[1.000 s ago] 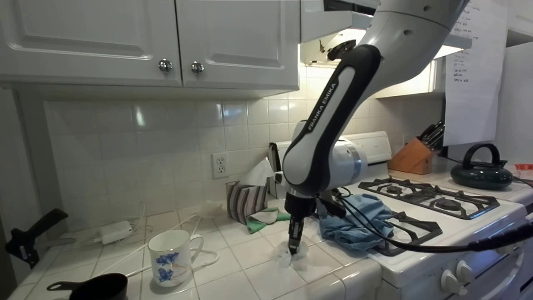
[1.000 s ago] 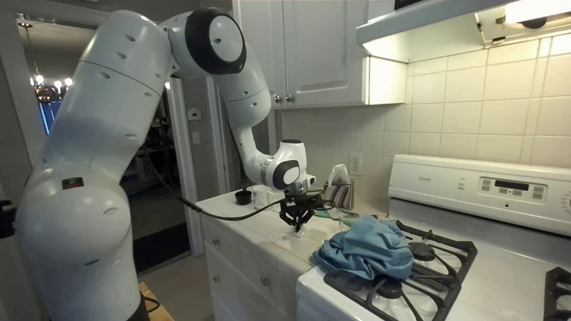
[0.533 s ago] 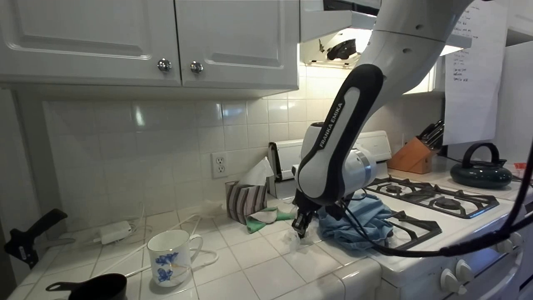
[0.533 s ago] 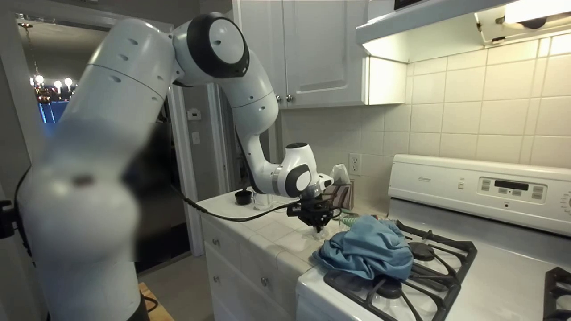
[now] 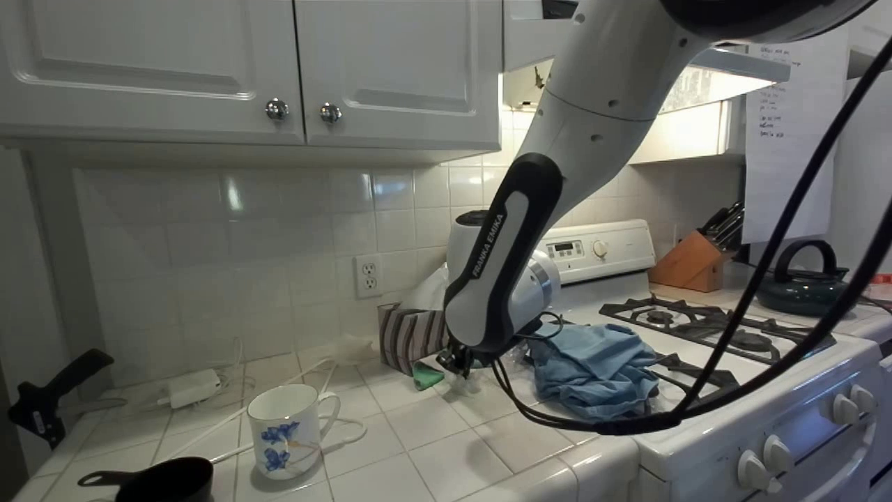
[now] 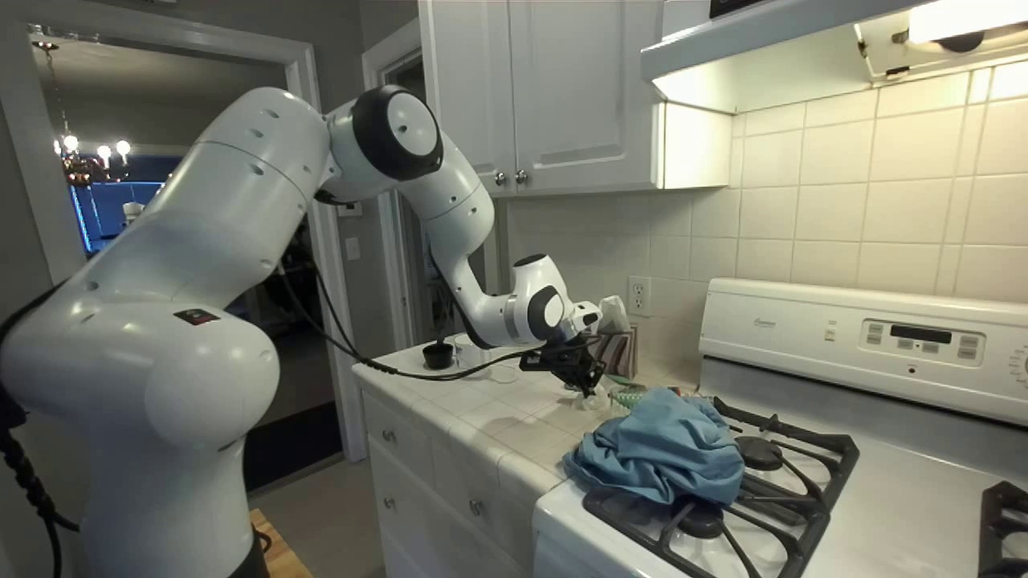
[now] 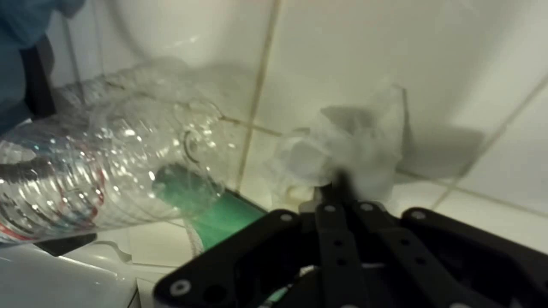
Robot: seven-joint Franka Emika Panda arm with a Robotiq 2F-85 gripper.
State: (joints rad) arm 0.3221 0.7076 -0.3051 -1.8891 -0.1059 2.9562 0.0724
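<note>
The crumpled white tissue is bunched into loose folds, so its long axis is hard to make out; in the wrist view one rounded fold bulges to the left, while a larger flap spreads up and to the right, ending in a thin peak toward the top of that view. The gripper has its fingers pressed together, with the tissue pinched at their tips; the tips themselves are blurred and partly hidden by the folds. The tissue lies directly ahead of the hand, gathered around the fingertips and spilling out to both sides, low over the tiled countertop; whether its underside touches the tiles all along cannot be told. In both exterior views the hand is tilted rather than straight upright, and the tissue shows as a small pale bundle beneath it. To the left of the tissue in the wrist view, apart from it, a clear plastic bottle lies on its side, its long axis slanting gently, and a green cloth shows partly through it. In an exterior view the striped tissue box stands near the gripper, with the blue cloth on the opposite side.
</note>
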